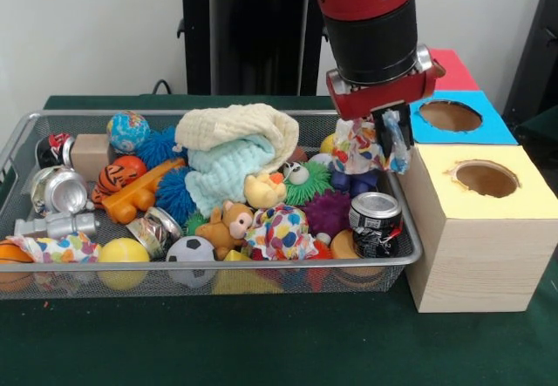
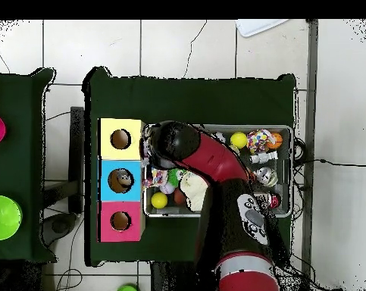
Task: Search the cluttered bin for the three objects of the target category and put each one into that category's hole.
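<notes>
My gripper [image 1: 390, 138] hangs over the right end of the wire-mesh bin [image 1: 218, 270], beside the wooden box [image 1: 479, 255]. It is shut on a colourful polka-dotted cloth, held above the bin's right rim. The round hole in the blue top [image 1: 450, 116] lies just right of the gripper; in the overhead view this hole [image 2: 120, 180] shows something pale inside. In the overhead view the arm [image 2: 208, 163] covers the gripper and much of the bin [image 2: 292, 174]. I see other such cloths among the clutter.
The bin holds silver cans [image 1: 375, 222] [image 1: 61, 191], a cream towel [image 1: 237, 126], balls and plush toys. A colourful cloth [image 1: 353, 146] is held in the gripper. The yellow-topped hole [image 1: 486, 178] is nearer the camera, the red top [image 1: 453, 68] farther.
</notes>
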`<action>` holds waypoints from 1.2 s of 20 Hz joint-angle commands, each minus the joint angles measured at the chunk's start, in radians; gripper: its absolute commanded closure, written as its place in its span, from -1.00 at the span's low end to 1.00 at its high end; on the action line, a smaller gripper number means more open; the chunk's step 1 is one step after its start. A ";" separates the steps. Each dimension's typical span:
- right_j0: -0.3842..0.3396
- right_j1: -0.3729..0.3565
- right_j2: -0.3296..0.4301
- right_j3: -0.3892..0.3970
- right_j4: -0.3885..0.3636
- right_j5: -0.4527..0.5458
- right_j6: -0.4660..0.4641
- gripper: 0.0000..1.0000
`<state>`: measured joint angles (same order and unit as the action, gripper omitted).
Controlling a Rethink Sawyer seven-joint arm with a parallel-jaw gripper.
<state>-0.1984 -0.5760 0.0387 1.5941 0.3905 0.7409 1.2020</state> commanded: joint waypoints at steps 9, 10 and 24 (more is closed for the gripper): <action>0.012 -0.097 0.013 0.129 0.054 0.183 0.319 1.00; 0.013 -0.104 0.011 0.129 0.055 0.192 0.325 1.00; 0.025 -0.054 0.019 0.081 0.055 0.183 0.367 1.00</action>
<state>-0.1840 -0.7065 0.0361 1.6443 0.4122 0.9197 1.2698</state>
